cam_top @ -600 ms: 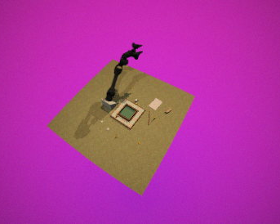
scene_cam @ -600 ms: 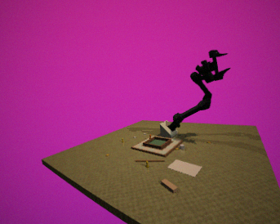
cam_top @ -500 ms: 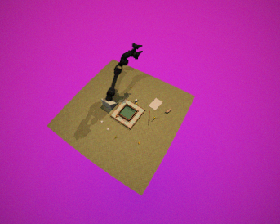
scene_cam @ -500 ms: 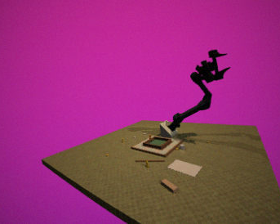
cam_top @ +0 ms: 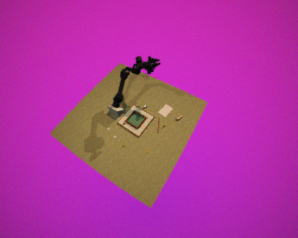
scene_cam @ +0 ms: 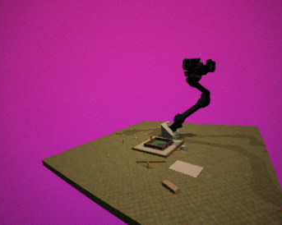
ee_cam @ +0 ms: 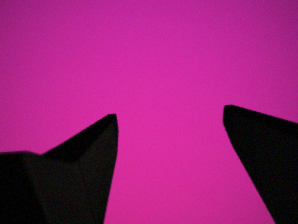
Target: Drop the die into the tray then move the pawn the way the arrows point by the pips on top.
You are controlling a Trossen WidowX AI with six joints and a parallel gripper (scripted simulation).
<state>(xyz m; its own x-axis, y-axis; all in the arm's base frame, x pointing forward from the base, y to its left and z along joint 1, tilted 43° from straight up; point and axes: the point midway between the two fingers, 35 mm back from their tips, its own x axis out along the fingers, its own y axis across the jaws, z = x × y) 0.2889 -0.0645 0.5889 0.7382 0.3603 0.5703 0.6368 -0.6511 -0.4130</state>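
The board [cam_top: 129, 128] [scene_cam: 164, 153] with its ring of squares lies near the middle of the table, with the green dice tray [cam_top: 136, 118] [scene_cam: 159, 143] at its centre. A small pale object [cam_top: 143, 106] [scene_cam: 183, 147], possibly the die, sits on the table just off one corner of the board. The pawn is too small to make out. My gripper [cam_top: 155, 64] [scene_cam: 198, 66] [ee_cam: 170, 117] is open and empty, raised high above the table and far from the board. The wrist view shows only the two dark fingers against the magenta background.
The arm's base [cam_top: 114, 111] [scene_cam: 168, 130] stands beside the board. A pale sheet [cam_top: 165, 110] [scene_cam: 186, 168], a small brown block [cam_top: 179, 117] [scene_cam: 171, 186], a thin stick [cam_top: 158, 125] [scene_cam: 151, 162] and several tiny yellow bits lie on the brown table [cam_top: 134, 174] [scene_cam: 238, 185].
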